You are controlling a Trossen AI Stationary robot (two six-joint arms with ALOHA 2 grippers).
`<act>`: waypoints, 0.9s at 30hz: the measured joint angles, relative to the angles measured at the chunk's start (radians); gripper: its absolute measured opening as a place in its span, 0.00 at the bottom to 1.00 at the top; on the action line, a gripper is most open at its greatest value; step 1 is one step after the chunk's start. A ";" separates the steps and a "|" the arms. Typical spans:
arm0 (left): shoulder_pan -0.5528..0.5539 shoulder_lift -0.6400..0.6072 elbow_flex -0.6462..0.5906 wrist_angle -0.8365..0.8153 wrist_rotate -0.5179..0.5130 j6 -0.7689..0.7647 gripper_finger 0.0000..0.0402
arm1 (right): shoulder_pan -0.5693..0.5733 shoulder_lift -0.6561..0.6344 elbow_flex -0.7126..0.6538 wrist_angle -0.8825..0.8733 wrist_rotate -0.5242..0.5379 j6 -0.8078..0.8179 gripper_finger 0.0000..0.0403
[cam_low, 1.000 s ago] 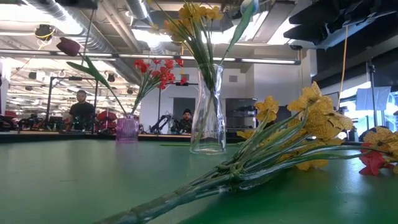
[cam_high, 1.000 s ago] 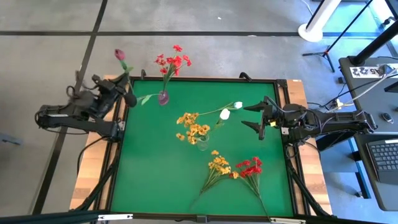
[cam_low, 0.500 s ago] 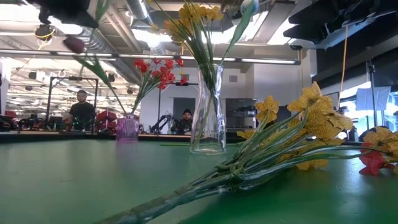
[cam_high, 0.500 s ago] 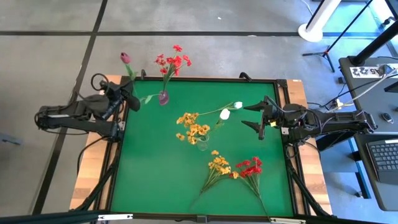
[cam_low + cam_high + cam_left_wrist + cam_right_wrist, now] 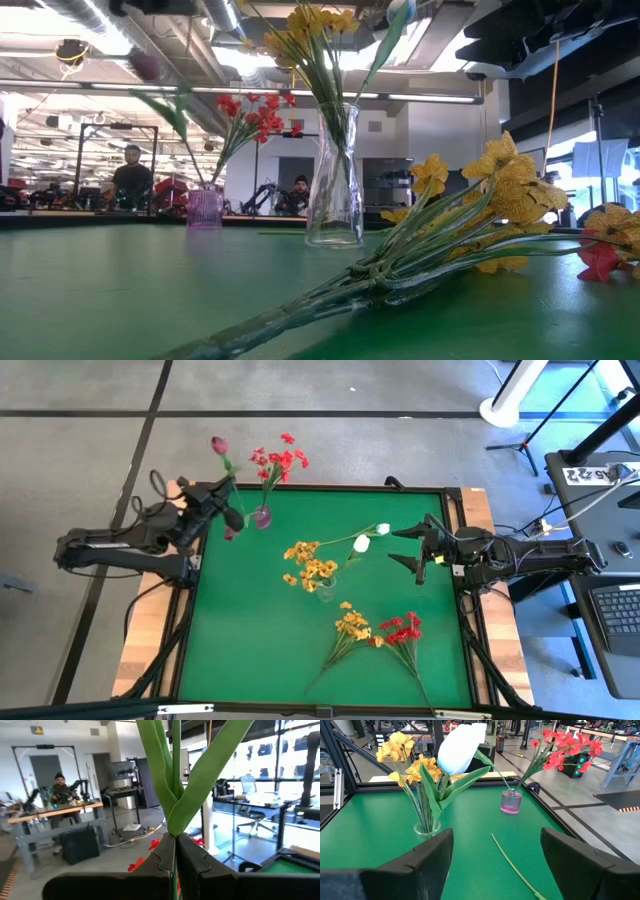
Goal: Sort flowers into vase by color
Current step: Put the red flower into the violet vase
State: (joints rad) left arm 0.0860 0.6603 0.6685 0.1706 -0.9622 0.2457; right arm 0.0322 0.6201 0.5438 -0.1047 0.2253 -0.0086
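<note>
Left gripper point(image 5: 222, 510) clamped on dark pink bud's stem point(image 5: 176, 780), bud point(image 5: 219, 445) held high just beside small purple vase point(image 5: 262, 516) w/ red cluster point(image 5: 278, 458). To seat it well: keep stem upright, line tip over vase mouth, lower slow. Right gripper point(image 5: 418, 548) waits, fingers apart, near clear vase point(image 5: 326, 588) w/ yellow and white blooms.

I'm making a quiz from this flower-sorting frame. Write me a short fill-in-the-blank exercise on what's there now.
1. The left tool is shut on the green stem of a dark pink-red ____.
2. The small purple vase holds ____ flowers.
3. The clear glass vase holds yellow-orange flowers and a ____ bloom.
4. The right tool is ____ and holds nothing.

Missing words: bud; red; white; open
</note>
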 joint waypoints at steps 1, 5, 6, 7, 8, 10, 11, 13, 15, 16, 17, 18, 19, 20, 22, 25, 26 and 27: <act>0.021 0.020 0.000 0.012 0.013 0.001 0.00 | 0.000 0.000 0.000 0.000 0.000 0.000 0.74; 0.112 0.083 0.000 0.032 0.080 -0.004 0.00 | 0.000 0.000 0.000 0.000 0.000 0.000 0.74; 0.131 0.097 0.000 0.033 0.088 -0.004 0.00 | 0.000 0.000 0.000 0.000 0.000 0.000 0.74; 0.147 0.107 0.000 0.033 0.087 0.002 0.00 | 0.000 0.000 0.000 -0.001 0.000 0.000 0.74; 0.160 0.112 0.000 0.034 0.083 0.014 0.00 | 0.000 0.000 0.000 -0.001 0.000 0.000 0.74; 0.177 0.112 0.000 0.071 0.060 0.058 0.00 | 0.000 0.000 0.000 -0.001 0.000 0.001 0.74; 0.182 0.106 0.000 0.102 0.049 0.093 0.00 | 0.000 0.000 0.000 -0.002 0.000 0.001 0.74; 0.184 0.079 0.000 0.164 0.026 0.180 0.00 | 0.000 0.000 0.000 -0.004 0.000 0.002 0.74; 0.177 0.036 0.001 0.230 0.022 0.256 0.00 | 0.000 0.000 0.000 -0.004 0.000 0.002 0.74; 0.169 0.014 0.004 0.239 0.017 0.285 0.00 | 0.000 0.000 0.000 -0.005 0.000 0.003 0.74; 0.159 -0.012 0.009 0.236 0.005 0.304 0.00 | 0.000 0.000 0.000 -0.005 0.000 0.003 0.74; 0.150 -0.036 0.015 0.225 -0.015 0.311 0.00 | 0.000 0.000 0.000 -0.005 0.000 0.003 0.74; 0.140 -0.059 0.017 0.203 -0.035 0.311 0.00 | 0.000 0.000 0.000 -0.005 0.000 0.003 0.74; 0.130 -0.088 0.018 0.167 -0.063 0.306 0.00 | 0.000 0.000 0.000 -0.005 0.000 0.003 0.74; 0.111 -0.143 0.018 0.034 -0.102 0.226 0.00 | 0.000 0.000 0.000 -0.005 0.000 0.003 0.74; 0.098 -0.206 0.017 -0.262 -0.108 0.007 0.00 | 0.000 0.000 0.000 -0.005 0.000 0.003 0.74; 0.098 -0.220 0.016 -0.361 -0.117 -0.068 0.00 | 0.000 0.000 0.000 -0.005 0.000 0.003 0.74; 0.098 -0.229 0.011 -0.446 -0.131 -0.143 0.00 | 0.000 0.000 0.000 -0.005 0.000 0.003 0.74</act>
State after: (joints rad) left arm 0.1844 0.4313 0.6792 -0.2758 -1.0935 0.1030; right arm 0.0322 0.6202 0.5438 -0.1093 0.2249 -0.0051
